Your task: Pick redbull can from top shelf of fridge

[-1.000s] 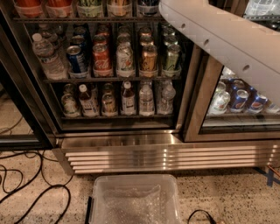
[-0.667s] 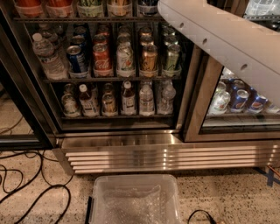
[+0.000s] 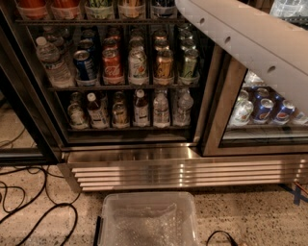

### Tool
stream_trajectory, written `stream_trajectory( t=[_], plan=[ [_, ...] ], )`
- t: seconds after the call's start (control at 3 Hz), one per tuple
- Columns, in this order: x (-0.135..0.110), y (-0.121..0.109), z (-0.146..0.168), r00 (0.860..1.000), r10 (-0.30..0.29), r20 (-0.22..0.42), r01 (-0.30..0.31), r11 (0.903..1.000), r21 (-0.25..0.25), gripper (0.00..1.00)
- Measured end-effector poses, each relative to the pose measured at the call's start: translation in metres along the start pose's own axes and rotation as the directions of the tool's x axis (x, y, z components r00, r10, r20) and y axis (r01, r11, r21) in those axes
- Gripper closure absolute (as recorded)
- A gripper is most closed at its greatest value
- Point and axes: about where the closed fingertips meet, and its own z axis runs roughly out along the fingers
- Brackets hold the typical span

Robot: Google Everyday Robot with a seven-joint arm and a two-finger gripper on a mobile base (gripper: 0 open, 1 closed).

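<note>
While the white arm (image 3: 250, 43) crosses the fridge (image 3: 144, 168), the gripper sits out of view, so I cannot tell its state. Above the top shelf (image 3: 96, 21) only the bases of 5 trays (image 3: 98, 9) show, and the redbull can cannot be picked out.

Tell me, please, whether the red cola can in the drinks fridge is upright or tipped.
Upright: the red cola can stands on its base, silver top upward. The end effector is out of view.
</note>
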Motion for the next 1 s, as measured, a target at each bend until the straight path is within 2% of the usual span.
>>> stream_trajectory(
  t=[0.33, 0.67, 1.0],
  plan=[
    [-0.004, -0.010, -0.015, 0.998, 0.007, -0.056, -0.007, 1.0000, 0.001, 1.00],
    [0.006, -0.004, -0.028, 0.988, 0.039, -0.150, -0.046, 0.9981, -0.041, 1.00],
    [0.015, -0.003, -0.044, 0.970, 0.049, -0.239, -0.066, 0.9957, -0.064, 1.00]
  ],
)
